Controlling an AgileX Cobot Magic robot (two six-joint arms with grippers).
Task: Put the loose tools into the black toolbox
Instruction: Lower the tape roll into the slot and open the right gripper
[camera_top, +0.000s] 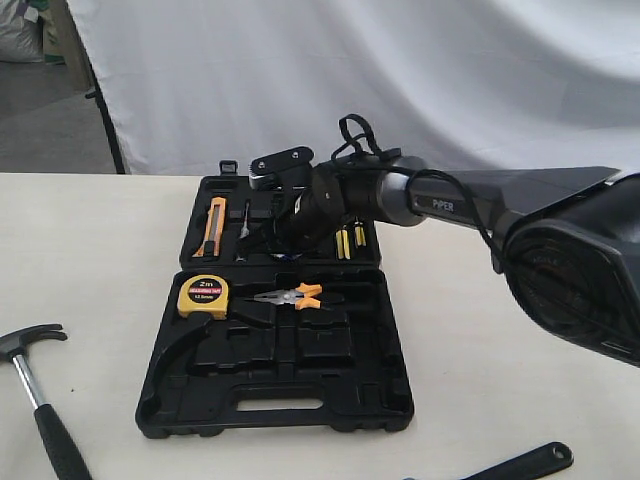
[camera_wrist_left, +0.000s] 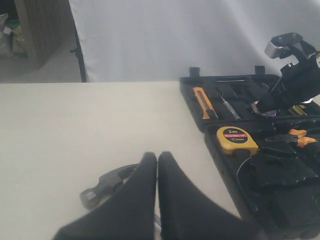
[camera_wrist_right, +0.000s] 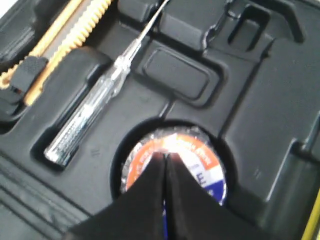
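The black toolbox (camera_top: 270, 410) lies open in the middle of the table. My right gripper (camera_wrist_right: 165, 156) is shut, its tips just above the small tape roll (camera_wrist_right: 200, 155), which sits in a round recess of the far half. In the exterior view that gripper (camera_top: 278, 243) hangs over the far half. The claw hammer (camera_top: 35, 395) lies on the table left of the box. My left gripper (camera_wrist_left: 157, 156) is shut and empty well above table height. The wrench's black handle (camera_top: 520, 465) shows at the front right edge.
A yellow tape measure (camera_top: 203, 296) and orange-handled pliers (camera_top: 295, 295) rest in the near half. An orange utility knife (camera_top: 215, 225) and a clear-handled screwdriver (camera_wrist_right: 85, 120) lie in the far half. A white curtain hangs behind the table.
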